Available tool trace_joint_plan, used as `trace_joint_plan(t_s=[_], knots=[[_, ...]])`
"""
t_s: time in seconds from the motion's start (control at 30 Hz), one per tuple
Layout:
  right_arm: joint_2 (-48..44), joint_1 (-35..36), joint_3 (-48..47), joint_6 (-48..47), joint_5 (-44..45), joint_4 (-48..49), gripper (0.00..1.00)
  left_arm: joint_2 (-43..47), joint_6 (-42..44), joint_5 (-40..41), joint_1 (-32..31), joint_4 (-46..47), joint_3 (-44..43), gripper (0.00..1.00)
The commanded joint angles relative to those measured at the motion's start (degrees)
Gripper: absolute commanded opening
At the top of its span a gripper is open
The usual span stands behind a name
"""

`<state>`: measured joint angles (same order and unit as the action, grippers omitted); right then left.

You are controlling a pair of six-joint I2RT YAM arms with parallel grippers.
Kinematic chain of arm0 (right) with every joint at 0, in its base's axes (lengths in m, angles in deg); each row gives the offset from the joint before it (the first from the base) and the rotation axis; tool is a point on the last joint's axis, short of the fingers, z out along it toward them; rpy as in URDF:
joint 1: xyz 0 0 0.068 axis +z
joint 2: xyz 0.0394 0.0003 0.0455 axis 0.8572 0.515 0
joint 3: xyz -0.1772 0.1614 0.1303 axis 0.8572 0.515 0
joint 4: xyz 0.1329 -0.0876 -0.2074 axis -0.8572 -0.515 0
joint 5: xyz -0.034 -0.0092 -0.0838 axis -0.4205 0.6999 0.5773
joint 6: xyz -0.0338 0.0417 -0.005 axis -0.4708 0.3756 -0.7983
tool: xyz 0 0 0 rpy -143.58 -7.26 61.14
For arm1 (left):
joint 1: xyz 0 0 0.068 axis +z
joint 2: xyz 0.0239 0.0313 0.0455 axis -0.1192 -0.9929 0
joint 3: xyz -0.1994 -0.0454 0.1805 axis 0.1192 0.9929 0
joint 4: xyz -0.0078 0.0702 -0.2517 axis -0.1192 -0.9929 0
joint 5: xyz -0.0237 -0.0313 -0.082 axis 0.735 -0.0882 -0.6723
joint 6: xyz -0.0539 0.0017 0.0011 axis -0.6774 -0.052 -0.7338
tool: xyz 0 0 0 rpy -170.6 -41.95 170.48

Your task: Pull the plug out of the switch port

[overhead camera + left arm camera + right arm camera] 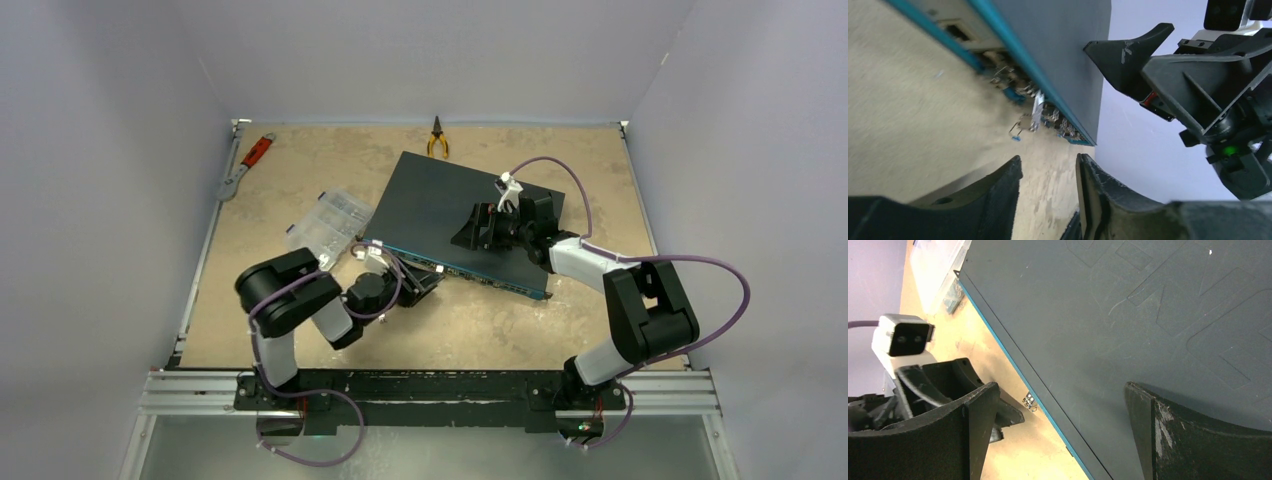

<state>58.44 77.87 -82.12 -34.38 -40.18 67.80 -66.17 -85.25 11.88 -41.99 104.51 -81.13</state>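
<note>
Left gripper [1048, 167] hangs low over the table [500, 325], just in front of the switch [440, 200], its two black fingers parted by a modest gap with nothing between them. Its tips point along the row of ports and stop short of the plug [1036, 114], a small pale connector standing out of the blue-edged face. The left wrist view is blurred there, so I cannot tell how deep it sits in its port. In the right wrist view the same plug shows as a tiny clear tab at the lower edge of that face, just beyond the left gripper's fingertip, close but apart.

Right gripper [1062, 390] is spread wide, empty, and hovers over the flat top of the switch, a finger on each side of a bare stretch of dark teal metal. In the left wrist view one of its fingertips comes right up to the top panel; whether it touches I cannot tell.

The switch lies flat on the tan table, turned at an angle, its port face toward the left arm and the near edge. A clear plastic compartment box [328, 225] lies just beside its left corner. Yellow-handled pliers [437, 140] lie just past its far corner, and a red-handled wrench [247, 163] lies well apart at the table's far left corner
</note>
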Motion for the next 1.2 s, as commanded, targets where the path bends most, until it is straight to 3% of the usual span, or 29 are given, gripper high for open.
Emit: trace_joint_plan(t_s=[0.0,0.1,0.2,0.43,0.6,0.8,1.03,1.17], knots=[[0.8,0.4,1.8,-1.3,1.9,-7.3,0.98,11.0,9.4,3.3,-0.3,-25.1,-6.0,0.49],[0.8,0.3,2.0,-1.4,2.0,-7.3,0.99,17.3,17.6,7.7,-0.6,-48.3,-13.7,0.62],[1.1,0.4,2.0,-1.4,1.9,-7.1,0.99,18.7,24.1,11.3,-0.7,-64.4,-22.5,0.72],[1.4,0.3,1.4,-1.5,1.7,-7.2,0.99,14.3,37.9,15.3,-2.0,-82.4,-34.2,0.72],[1.3,0.3,1.5,-1.6,1.7,-7.5,0.99,13.7,42.6,18.2,-4.0,-86.5,-37.0,0.68],[1.9,0.3,1.5,-1.4,1.9,-7.0,0.99,12.6,44.2,15.9,-5.2,-83.6,-37.1,0.54],[1.9,0.3,1.7,-1.5,1.9,-7.0,0.99,10.6,44.4,15.2,-5.4,-80.8,-38.0,0.53],[2.0,0.3,1.7,-1.5,2.0,-7.0,0.99,9.0,45.2,14.1,-5.4,-80.6,-39.7,0.46]])
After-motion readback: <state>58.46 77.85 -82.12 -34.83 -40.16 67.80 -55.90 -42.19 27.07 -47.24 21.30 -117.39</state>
